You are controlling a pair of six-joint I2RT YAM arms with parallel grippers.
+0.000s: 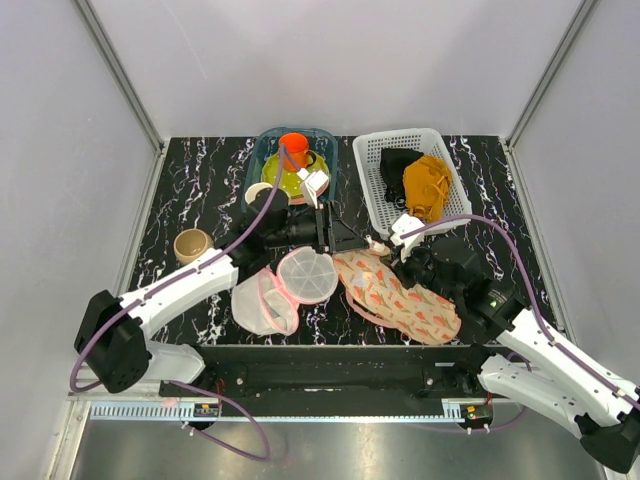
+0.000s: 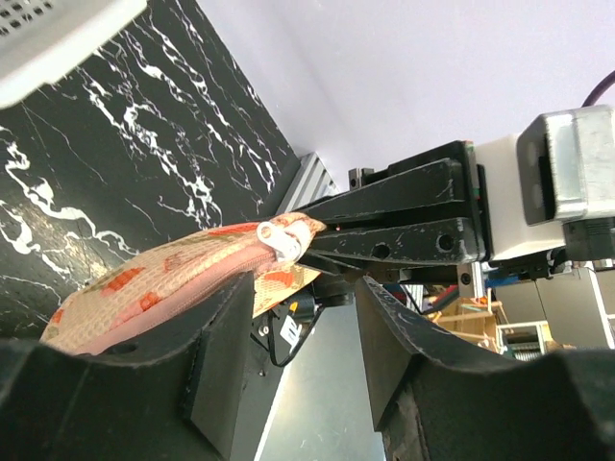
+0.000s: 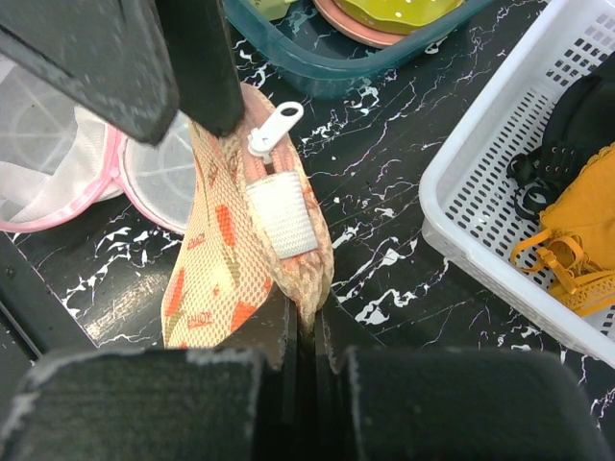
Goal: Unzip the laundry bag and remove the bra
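**Bag gripped at the zip end, zip not yet opened**

On the black marbled worktop [image 1: 190, 190], the laundry bag [image 1: 405, 300] lies right of centre near the front edge. It sits just right of a round white mesh pouch [image 1: 268, 300] and on the near side of the white basket [image 1: 372, 185] that holds a black and a mustard garment.

The bag's long axis runs diagonally, from its far-left end down to its near-right end. The far-left end, which carries the zip, points toward the left arm and is held well up off the worktop.

The right hand [image 3: 306, 331] has its fingers pressed together on the fabric edge of that end, just below a white elastic tab. The left hand [image 2: 306, 322] is spread with nothing between its fingers, and hangs just beside the white zip pull [image 3: 276, 127].

The pull sits at the very end of the pink zip line, so the bag appears fully closed. No bra can be seen.

Judging by this, only the holding grip is done. Taking the pull, running the zip open and lifting out the bra all remain.
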